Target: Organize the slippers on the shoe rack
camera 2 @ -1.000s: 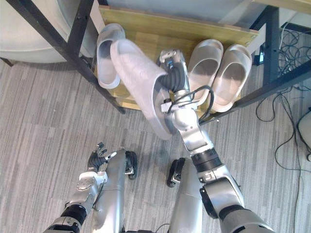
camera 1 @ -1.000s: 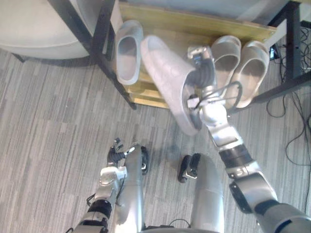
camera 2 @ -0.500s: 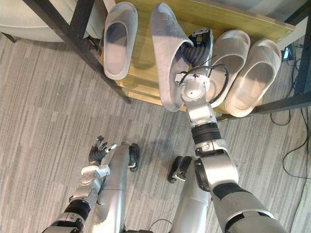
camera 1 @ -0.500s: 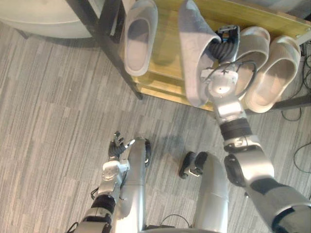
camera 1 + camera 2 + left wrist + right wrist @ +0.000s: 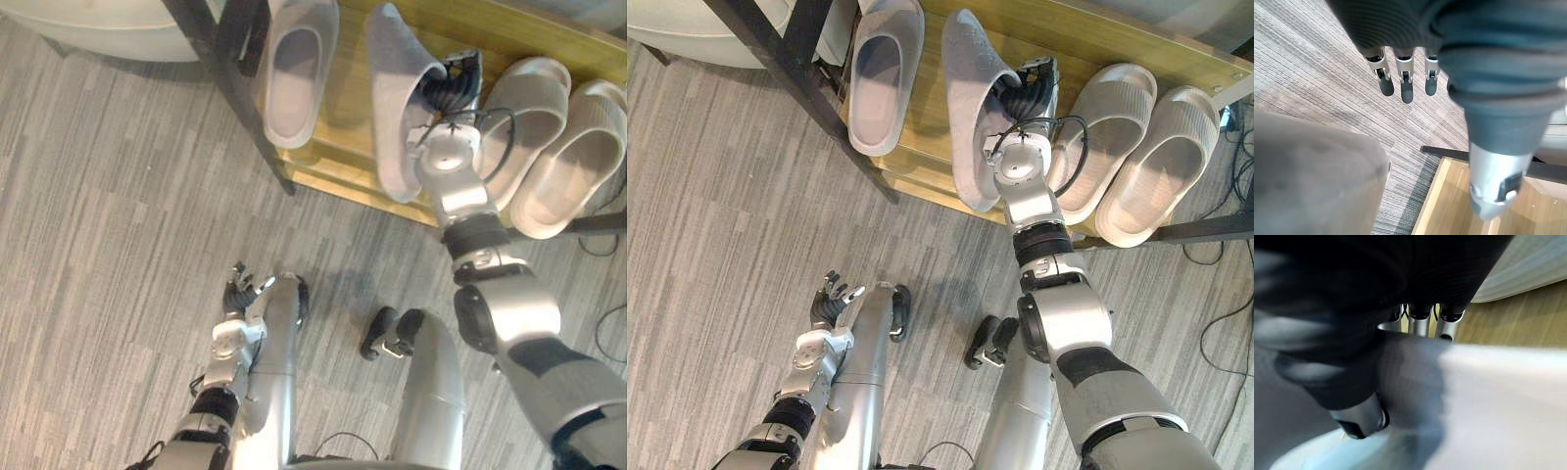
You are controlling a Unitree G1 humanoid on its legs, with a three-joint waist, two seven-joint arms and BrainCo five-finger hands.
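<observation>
My right hand (image 5: 453, 93) is shut on a grey slipper (image 5: 392, 108), fingers inside its strap. The slipper is tilted on its side over the wooden shelf (image 5: 333, 166) of the shoe rack, its heel past the shelf's front edge. To its left on the shelf lies the matching grey slipper (image 5: 299, 69). To its right lie two beige slippers (image 5: 524, 108), side by side. In the right wrist view the held slipper (image 5: 1498, 396) shows close under the fingers (image 5: 1420, 323). My left hand (image 5: 238, 294) hangs low over the carpet, open and holding nothing.
A black metal post (image 5: 245, 88) of the rack slants down past the left grey slipper. A pale rounded piece of furniture (image 5: 98, 15) stands at the top left. Grey striped carpet (image 5: 118, 245) spreads in front of the rack. Cables (image 5: 1229, 313) lie at the far right.
My right hand has carried the grey slipper from in front of the rack down to the shelf, between the grey slipper and the beige pair. The camera has moved too.
</observation>
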